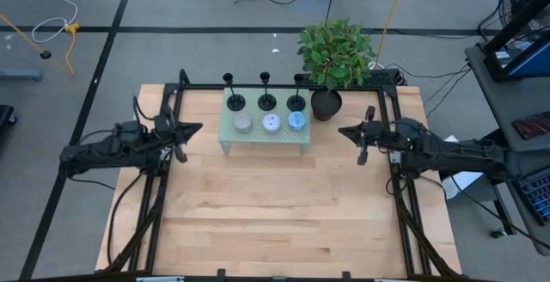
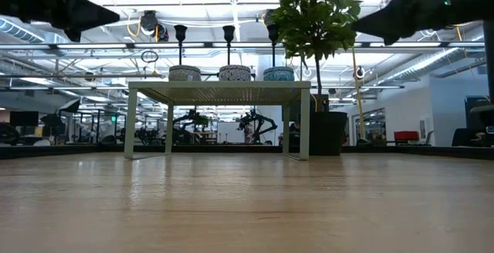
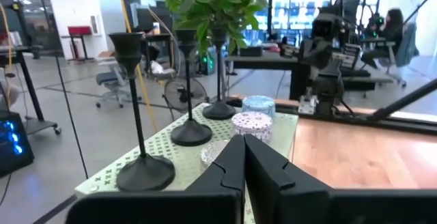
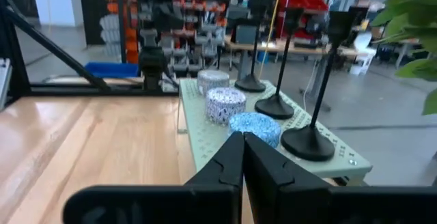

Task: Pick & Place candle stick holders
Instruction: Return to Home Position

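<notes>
Three matte-black candle stick holders (image 1: 235, 101) (image 1: 267, 101) (image 1: 296, 101) stand on their disc bases in a row along the far edge of a pale green perforated stand (image 1: 225, 134). They show in the left wrist view too (image 3: 142, 173). Three round patterned tins (image 1: 270, 123) sit in front of them. My left gripper (image 1: 199, 128) is shut and empty, in the air to the left of the stand. My right gripper (image 1: 340, 131) is shut and empty, in the air to the right of the stand.
A leafy plant in a black pot (image 1: 327, 103) stands right of the stand at the table's far edge. A black frame (image 1: 284, 86) runs along the table's far edge and sides. Bare wooden tabletop (image 1: 275, 213) lies between the arms and toward the near edge.
</notes>
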`<state>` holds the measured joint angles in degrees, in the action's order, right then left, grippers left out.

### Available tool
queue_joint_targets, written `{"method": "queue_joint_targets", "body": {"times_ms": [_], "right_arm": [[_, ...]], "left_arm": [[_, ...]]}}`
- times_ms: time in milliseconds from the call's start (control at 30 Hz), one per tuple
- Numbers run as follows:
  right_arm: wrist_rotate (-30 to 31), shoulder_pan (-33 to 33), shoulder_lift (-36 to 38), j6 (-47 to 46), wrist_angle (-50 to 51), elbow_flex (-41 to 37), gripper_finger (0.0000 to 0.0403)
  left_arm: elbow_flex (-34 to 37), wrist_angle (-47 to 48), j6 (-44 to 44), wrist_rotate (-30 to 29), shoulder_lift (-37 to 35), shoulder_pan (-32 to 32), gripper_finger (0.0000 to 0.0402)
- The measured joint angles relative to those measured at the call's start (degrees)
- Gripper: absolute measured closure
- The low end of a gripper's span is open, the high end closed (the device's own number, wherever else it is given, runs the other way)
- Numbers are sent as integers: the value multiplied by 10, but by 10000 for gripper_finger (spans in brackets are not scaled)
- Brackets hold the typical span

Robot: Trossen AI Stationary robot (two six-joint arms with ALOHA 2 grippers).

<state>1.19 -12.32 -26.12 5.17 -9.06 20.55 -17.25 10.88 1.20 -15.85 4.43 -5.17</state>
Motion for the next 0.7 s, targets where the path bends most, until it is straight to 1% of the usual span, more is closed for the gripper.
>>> {"method": "queue_joint_targets", "body": {"times_ms": [67, 167, 333, 467, 600, 700], "right_arm": [[0, 0, 27, -1, -6, -19, 402], [0, 0, 65, -11, -6, -46, 402], [0, 0, 114, -16, -9, -86, 402], [0, 0, 138, -30, -28, -118, 402], [0, 0, 155, -30, -34, -137, 403], [-1, 0, 161, -30, -36, -143, 403]], "left_arm": [[23, -29, 0, -1, -9, 0, 397], [53, -66, 5, -1, -21, 0, 388], [91, -99, 16, -7, -30, 0, 386], [121, -140, 28, -8, -30, 0, 398], [153, -191, 30, -8, -30, 0, 386], [165, -194, 28, -8, -30, 0, 386]]}}
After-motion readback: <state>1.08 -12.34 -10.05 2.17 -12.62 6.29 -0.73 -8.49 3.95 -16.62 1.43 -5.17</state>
